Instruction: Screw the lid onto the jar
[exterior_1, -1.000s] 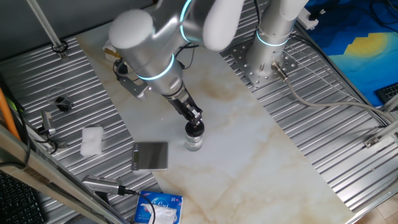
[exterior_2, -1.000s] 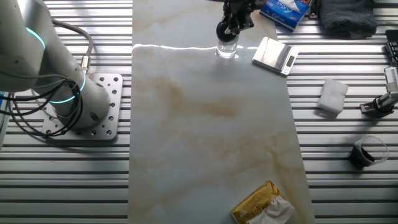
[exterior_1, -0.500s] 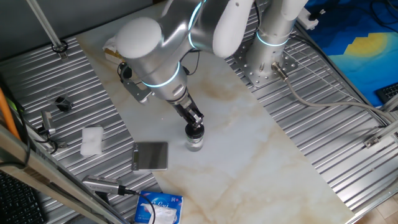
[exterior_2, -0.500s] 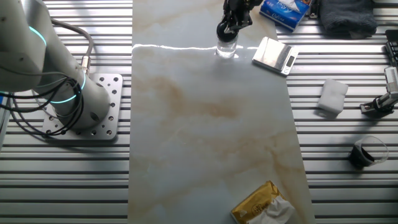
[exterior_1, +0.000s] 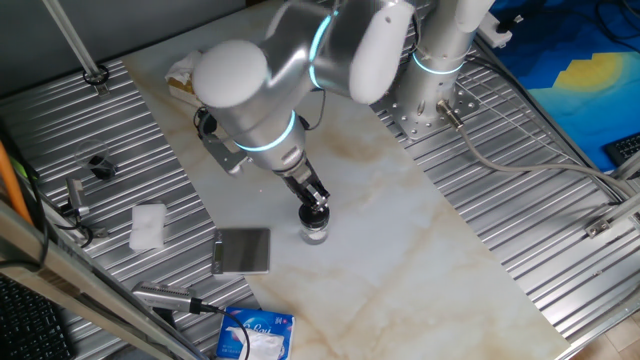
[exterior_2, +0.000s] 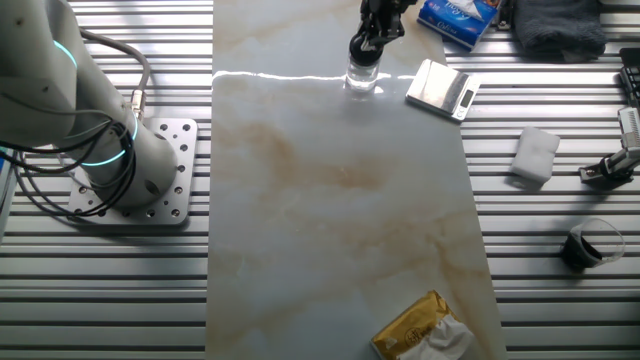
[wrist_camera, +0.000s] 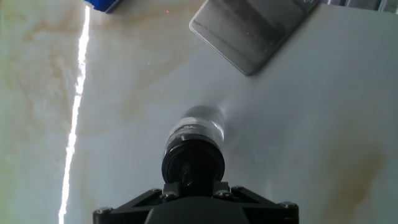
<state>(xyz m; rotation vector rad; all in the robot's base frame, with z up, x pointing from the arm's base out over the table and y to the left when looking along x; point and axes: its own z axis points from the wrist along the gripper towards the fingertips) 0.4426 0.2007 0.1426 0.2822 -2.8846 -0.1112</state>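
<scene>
Item: small clear glass jar, upright just beside the grey square metal plate. Small round black lid sits on its mouth, pinched in my two-finger gripper. Light, rigid, probably slippery and breakable; I hold the lid's small knob.

Bare marble lies around the jar except where the grey plate stands near.

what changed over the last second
The arm's big joints swung a little toward the right side of the one fixed view, turning above the jar. The gripper stayed down on the lid atop the jar. Jar, grey plate and white block did not move.
</scene>
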